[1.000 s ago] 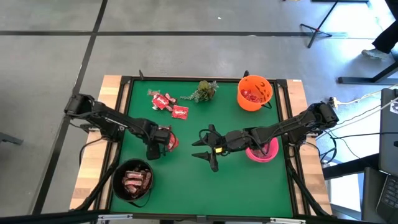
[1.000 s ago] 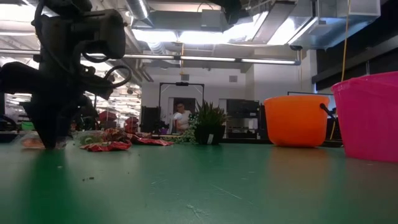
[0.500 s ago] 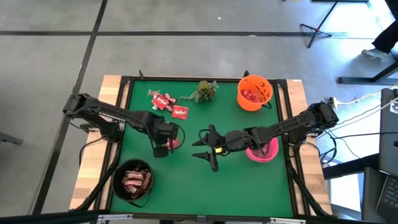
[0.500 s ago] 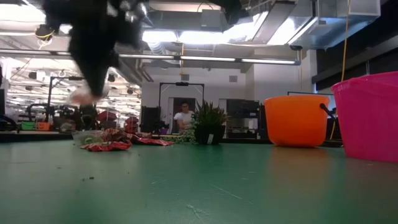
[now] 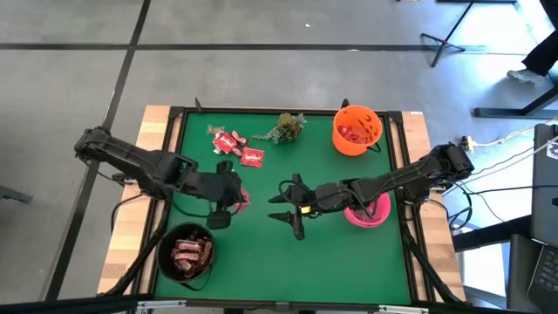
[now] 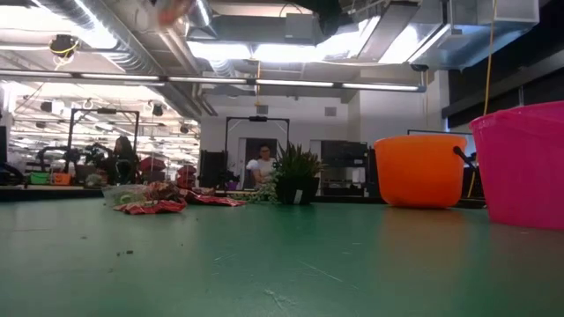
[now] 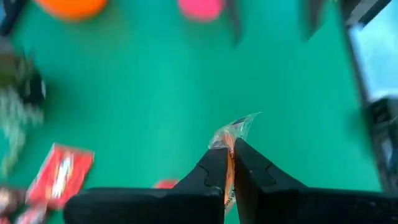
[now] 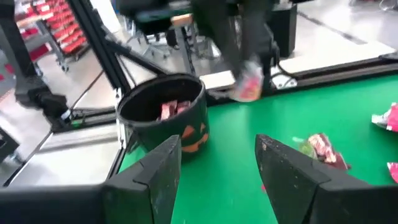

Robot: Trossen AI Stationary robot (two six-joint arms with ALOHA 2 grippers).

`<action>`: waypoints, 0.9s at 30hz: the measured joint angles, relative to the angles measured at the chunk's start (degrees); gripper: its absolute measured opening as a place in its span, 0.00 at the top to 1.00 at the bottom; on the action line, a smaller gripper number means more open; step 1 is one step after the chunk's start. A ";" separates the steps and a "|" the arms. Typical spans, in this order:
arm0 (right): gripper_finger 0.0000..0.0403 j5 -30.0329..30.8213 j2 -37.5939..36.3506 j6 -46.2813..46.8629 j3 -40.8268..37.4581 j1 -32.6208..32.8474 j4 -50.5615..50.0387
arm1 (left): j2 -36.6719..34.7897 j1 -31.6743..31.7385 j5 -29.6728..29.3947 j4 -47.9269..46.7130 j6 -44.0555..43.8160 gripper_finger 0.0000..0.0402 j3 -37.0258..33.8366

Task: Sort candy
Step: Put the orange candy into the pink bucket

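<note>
Left gripper (image 7: 229,160): raised off the table, fingers pinched tight on a clear-wrapped candy (image 7: 235,129), wrapper tail sticking out past the tips. Black bowl (image 5: 186,254) nearby, below and toward the arm's base. Loose red candies (image 5: 235,145) well beyond. Right gripper (image 5: 288,209): idle, jaws spread, holding nothing. Risk: thin hold on wrapper only; possible slip during swing, or drop outside the rim.
</note>
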 joint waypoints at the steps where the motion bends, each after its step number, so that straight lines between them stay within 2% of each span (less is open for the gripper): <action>1: 0.49 0.07 0.24 -0.25 0.00 -0.04 0.82 | -0.60 -0.86 -1.17 2.00 0.56 1.00 0.00; 7: 0.49 4.59 1.27 -4.10 0.03 0.00 7.32 | -2.00 -4.55 -9.35 14.15 4.24 1.00 0.00; 11: 0.49 4.53 2.58 -8.11 0.06 -0.02 15.19 | -1.58 -5.04 -13.42 20.66 4.95 1.00 0.00; 20: 0.49 7.96 4.46 -13.03 0.00 -0.04 21.86 | -1.43 -4.95 -15.26 26.42 4.99 1.00 0.00; 25: 0.49 7.53 5.22 -13.62 0.00 -0.04 25.63 | 0.63 -4.49 -15.54 26.60 5.06 1.00 0.00; 27: 0.50 9.39 5.22 -13.54 0.00 -0.04 25.58 | 1.55 -4.49 -15.47 28.43 6.05 1.00 0.00</action>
